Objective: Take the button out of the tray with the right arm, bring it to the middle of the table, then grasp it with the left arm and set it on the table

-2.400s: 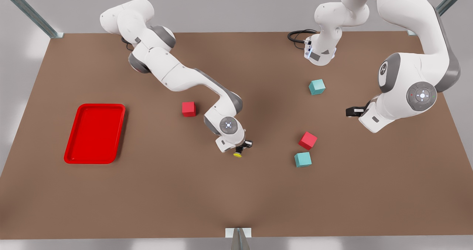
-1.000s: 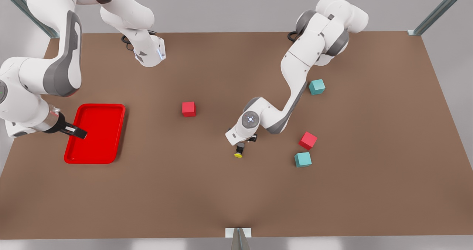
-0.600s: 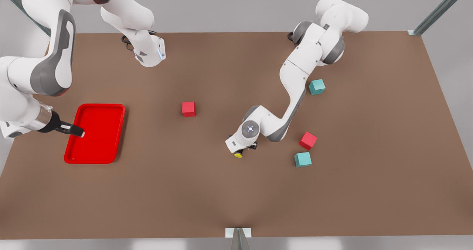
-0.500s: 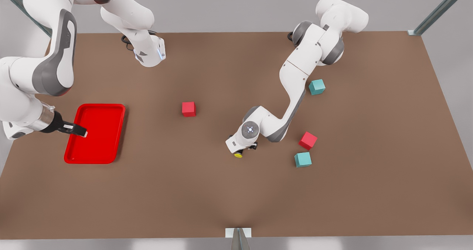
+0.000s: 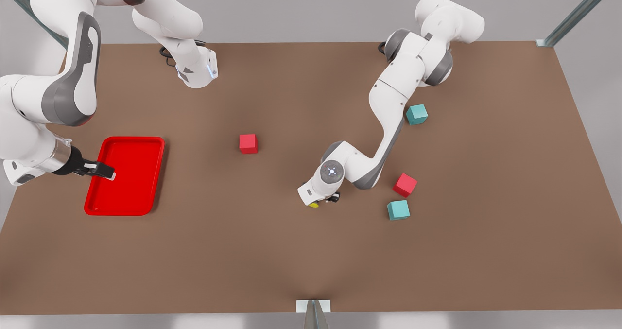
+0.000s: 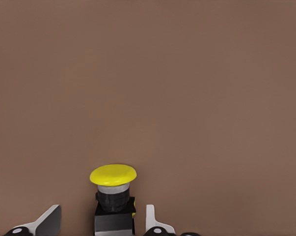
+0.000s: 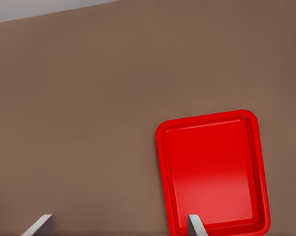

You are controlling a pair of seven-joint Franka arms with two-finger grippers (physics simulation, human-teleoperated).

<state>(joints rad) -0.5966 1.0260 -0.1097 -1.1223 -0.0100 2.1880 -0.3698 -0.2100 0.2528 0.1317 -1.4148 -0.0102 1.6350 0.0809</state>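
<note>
Left gripper (image 5: 324, 201): I see it low over the middle of the bench, its pale fingertips (image 6: 49, 220) standing apart on either side of the button's black body; from the left wrist view I cannot tell whether they touch it
Button (image 6: 113, 194): round, smooth yellow cap on a short grey collar over a small boxy black body; in the left wrist view it sits between the fingers, cap pointing away from the gripper
Button from the front (image 5: 314, 204): I get just a sliver of yellow cap poking out beneath the white wrist, at the centre of the bench
Right gripper (image 5: 104, 172): black, held over the red tray's edge on the front view's left; its two pale fingertips (image 7: 40, 225) stand wide apart with nothing between them
Tray (image 7: 211, 169): glossy bright red, shallow, rectangular with rounded corners and a raised rim; the right wrist view lets me see its floor from above
Bench (image 5: 272, 251): flat, matte brown, plain
Cubes: a red one (image 5: 248, 143) left of the left arm (image 5: 384, 105), a teal one (image 5: 417, 114) beside its upper link, a red (image 5: 405, 184) and teal (image 5: 398, 210) pair close together to the front view's right of the button
Right arm (image 5: 58, 76): white shells, grey joint covers
</note>
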